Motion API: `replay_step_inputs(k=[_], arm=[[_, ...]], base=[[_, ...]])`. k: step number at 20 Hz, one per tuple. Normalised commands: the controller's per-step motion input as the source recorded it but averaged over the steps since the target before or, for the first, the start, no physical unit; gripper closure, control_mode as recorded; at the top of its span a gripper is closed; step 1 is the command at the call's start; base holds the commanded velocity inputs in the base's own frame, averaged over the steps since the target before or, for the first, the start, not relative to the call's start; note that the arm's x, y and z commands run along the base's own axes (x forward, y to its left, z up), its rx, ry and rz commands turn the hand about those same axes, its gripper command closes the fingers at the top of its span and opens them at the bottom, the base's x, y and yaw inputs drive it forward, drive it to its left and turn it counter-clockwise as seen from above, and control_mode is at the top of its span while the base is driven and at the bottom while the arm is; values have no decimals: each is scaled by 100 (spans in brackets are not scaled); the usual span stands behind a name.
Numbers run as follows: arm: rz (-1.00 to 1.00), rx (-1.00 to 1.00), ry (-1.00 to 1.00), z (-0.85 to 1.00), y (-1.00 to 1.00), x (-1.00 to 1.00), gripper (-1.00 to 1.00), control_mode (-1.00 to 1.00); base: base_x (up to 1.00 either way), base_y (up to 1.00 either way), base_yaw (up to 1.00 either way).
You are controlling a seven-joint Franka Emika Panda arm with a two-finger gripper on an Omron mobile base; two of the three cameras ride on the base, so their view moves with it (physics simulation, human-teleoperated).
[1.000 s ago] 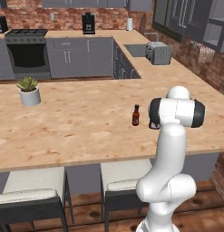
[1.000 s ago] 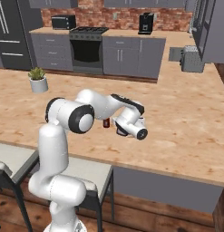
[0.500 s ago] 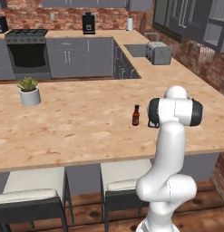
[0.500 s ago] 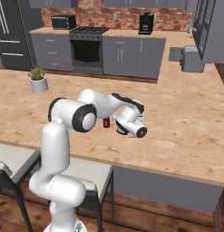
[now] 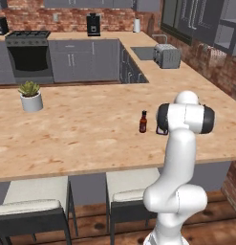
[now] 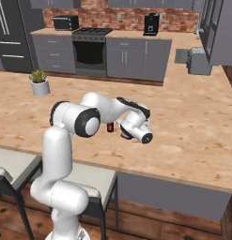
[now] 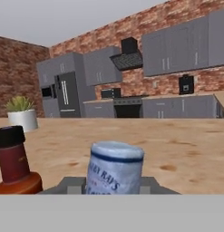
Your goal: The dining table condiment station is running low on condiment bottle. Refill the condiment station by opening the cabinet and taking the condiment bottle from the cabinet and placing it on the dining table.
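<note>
- Bottle with a bluish cap and pale label sits right at the claw, low over the table.
- Whether the claw grips it, I cannot tell.
- Red-brown bottle stands just beside.

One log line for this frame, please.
place: dining table | condiment bottle: upright, close at claw | claw: open or shut unclear | red-brown bottle: standing on table, beside it

Dining table top looks like matt, brown-mottled beige wood. On it, red-brown bottle looks glossy like glass, black cap; beside it condiment bottle shows a paper-like printed label. Behind the table, rough brick wall.
</note>
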Motion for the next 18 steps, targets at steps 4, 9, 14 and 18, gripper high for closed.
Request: replay_step_inputs(k=[4, 9, 14, 18], arm=[[1, -1, -3, -24, 0, -19, 100, -100], [1, -2, -3, -27, 0, -18, 100, -100], [1, -3, -4, -31, 0, -22, 100, -100], [1, -4, -6, -37, 0, -24, 100, -100]], base=[[0, 0, 0], [0, 0, 0], [0, 0, 0], [0, 0, 0]])
